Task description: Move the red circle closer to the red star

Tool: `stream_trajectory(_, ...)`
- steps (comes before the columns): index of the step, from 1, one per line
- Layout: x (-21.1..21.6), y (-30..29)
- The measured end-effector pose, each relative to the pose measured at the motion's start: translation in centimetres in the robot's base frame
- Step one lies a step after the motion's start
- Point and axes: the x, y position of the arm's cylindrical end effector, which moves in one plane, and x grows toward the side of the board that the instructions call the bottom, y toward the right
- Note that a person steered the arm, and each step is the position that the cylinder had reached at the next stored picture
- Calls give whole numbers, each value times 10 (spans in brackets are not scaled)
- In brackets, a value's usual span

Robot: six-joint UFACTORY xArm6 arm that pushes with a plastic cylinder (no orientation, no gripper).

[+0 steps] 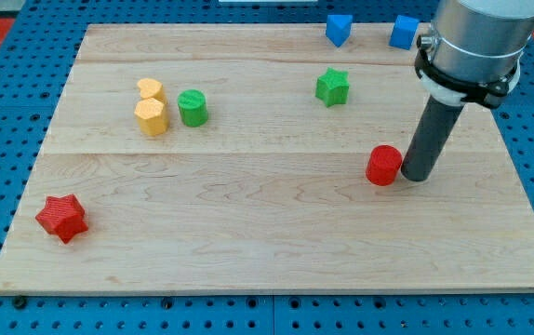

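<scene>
The red circle (383, 166) is a short red cylinder right of the board's middle. My tip (414, 176) is just to its right, touching or nearly touching its side. The red star (61, 218) lies far off at the view's lower left, near the board's left edge. The dark rod rises from the tip to the grey arm at the view's top right.
A green star (332, 87) lies above the red circle. A green cylinder (193, 108), a yellow hexagon (152, 117) and a yellow heart-like block (151, 90) cluster at upper left. Two blue blocks (339, 28) (402, 32) sit at the top edge. The wooden board (267, 251) ends at blue pegboard.
</scene>
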Motion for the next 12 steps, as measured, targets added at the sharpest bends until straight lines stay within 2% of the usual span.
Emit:
stream_trajectory(1, -19, -43)
stream_trajectory(2, 49, -170)
stream_trajectory(3, 50, -173)
stream_trajectory(4, 67, -108)
stream_trajectory(5, 131, -163)
stream_trajectory(6, 138, -271)
stream_trajectory(7, 121, -309)
stream_trajectory(8, 135, -254)
stream_trajectory(9, 91, -265)
stream_trajectory(10, 72, -322)
stream_trajectory(12, 64, -316)
